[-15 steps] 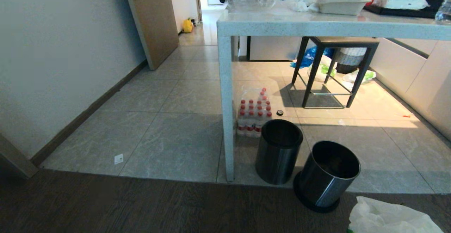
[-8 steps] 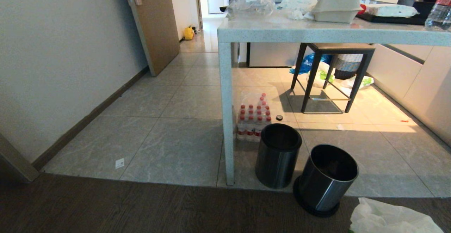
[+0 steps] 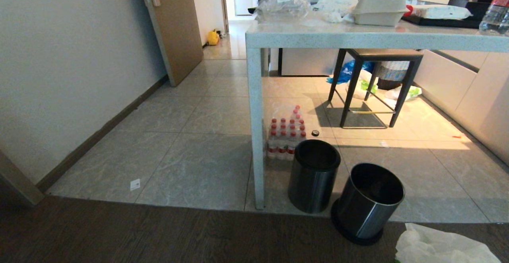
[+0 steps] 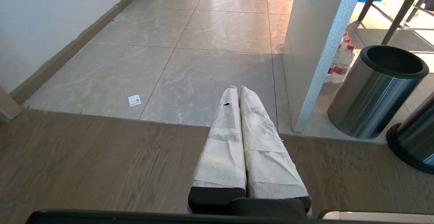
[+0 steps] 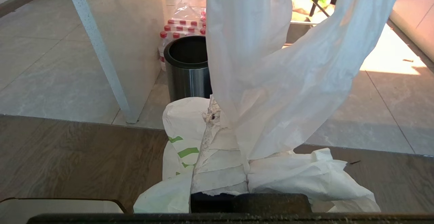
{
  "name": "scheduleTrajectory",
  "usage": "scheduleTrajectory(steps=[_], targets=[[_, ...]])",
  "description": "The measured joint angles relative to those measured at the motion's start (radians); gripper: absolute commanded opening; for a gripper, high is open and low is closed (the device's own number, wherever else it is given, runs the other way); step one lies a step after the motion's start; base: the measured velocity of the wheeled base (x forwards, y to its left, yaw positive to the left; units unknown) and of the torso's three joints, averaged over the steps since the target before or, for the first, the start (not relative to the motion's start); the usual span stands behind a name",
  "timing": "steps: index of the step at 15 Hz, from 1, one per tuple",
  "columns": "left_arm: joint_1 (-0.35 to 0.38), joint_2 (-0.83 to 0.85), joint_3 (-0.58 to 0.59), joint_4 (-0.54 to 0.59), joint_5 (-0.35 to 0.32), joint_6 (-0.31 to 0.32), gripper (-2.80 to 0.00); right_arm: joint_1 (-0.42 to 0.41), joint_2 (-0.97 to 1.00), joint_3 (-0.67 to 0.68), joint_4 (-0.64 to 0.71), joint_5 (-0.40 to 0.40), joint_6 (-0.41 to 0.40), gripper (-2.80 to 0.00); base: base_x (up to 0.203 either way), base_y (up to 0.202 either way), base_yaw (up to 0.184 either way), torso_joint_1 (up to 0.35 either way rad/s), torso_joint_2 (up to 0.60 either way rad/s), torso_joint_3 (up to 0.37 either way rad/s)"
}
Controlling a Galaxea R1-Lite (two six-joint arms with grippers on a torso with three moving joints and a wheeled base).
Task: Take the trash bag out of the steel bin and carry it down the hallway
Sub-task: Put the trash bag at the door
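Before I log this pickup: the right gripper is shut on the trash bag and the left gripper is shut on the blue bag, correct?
Not quite. The right gripper is shut on the trash bag, but the left wrist view shows the left gripper shut on nothing, above bare floor.

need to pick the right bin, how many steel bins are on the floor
2. One bin stands upright beside the table leg, in front of the bottles. The other bin is right of it, also upright, at the wood floor's edge. None else visible.

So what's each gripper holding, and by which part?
Right gripper is shut on the trash bag, pinching the bunched plastic near a loop handle. Left gripper holds nothing.
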Motion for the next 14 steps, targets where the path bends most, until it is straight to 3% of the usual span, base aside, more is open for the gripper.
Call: scheduleTrajectory(steps=[5,14], targets=[[0.000,0.000,0.000,0.004,-0.006,0.038,-2.80,0.000,0.000,0.000,0.000,0.000,0.000,-2.80,0.000,0.000,0.000,0.000,0.00,0.000],[0.000,0.000,0.000,0.006,-0.007,0.040,-2.80,0.000,0.000,0.000,0.000,0.000,0.000,-2.80,0.000,0.000,0.000,0.000,0.00,0.000]])
